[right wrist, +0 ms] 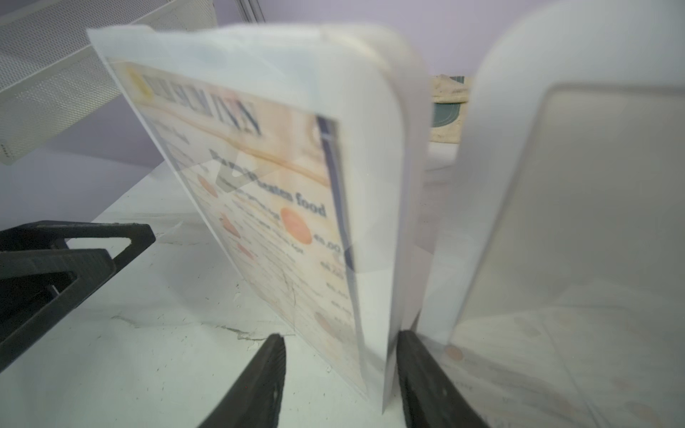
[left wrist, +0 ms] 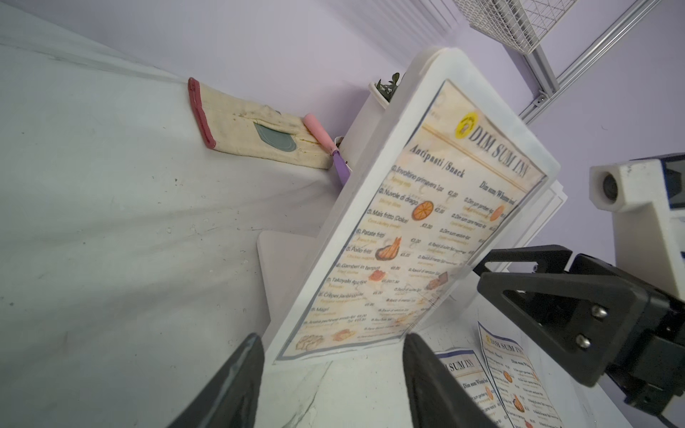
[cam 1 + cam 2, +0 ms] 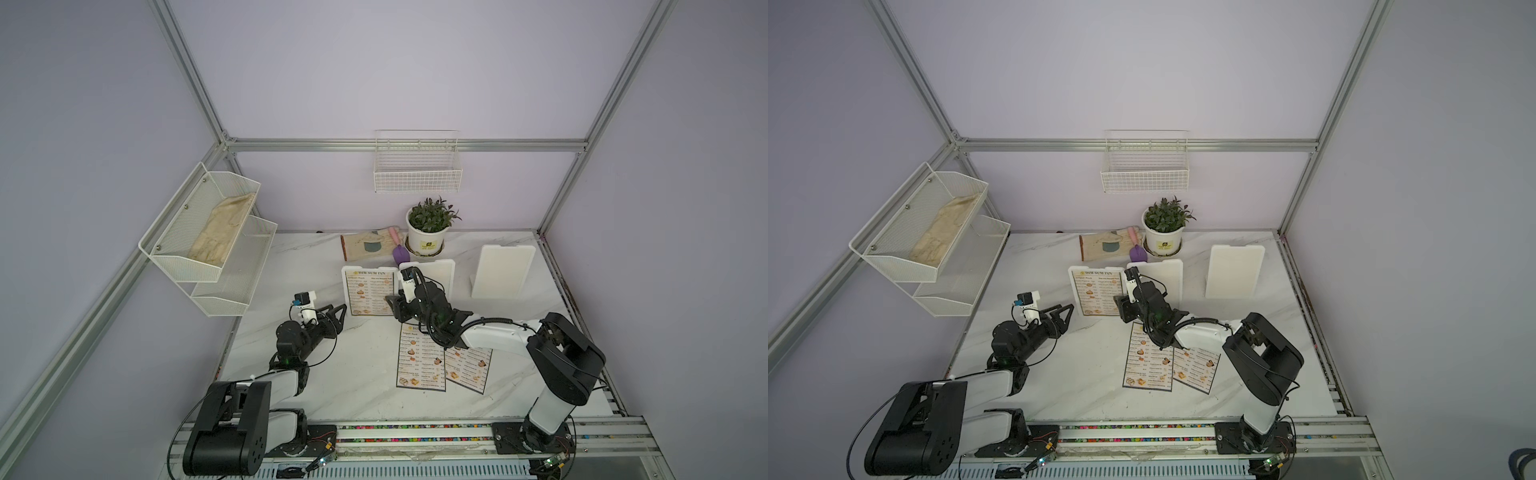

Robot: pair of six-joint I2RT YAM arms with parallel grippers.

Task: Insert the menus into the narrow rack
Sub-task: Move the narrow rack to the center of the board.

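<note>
Nearest the arm bases, two flat black-bordered paper menus (image 3: 420, 359) lie side by side on the white marbled bench (image 3: 332, 386). Their inner edges overlap and their tops are tucked under the right arm. They sit within its reach and are not yet racked.

Further in, the left gripper (image 3: 340, 313) hovers low just short of the filled rack, its jaws spread and empty, probably placed to steady it. The right gripper (image 3: 391, 302) sits at that rack's other side. Its jaws are spread astride the edge of the clear front sleeve and pinch nothing, as far as the wrist view shows. That pose suits a release rather than a grip.

The third menu (image 3: 370, 293) stands inside the narrow white plastic rack (image 3: 348, 272), which leans back so the print faces the arms. Two empty white racks (image 3: 505, 274) stand to its right, likely meant for the flat sheets.

Farthest back, a potted green plant (image 3: 430, 226) and a cream glove (image 3: 365, 245) rest by the wall, clear of the work.
</note>
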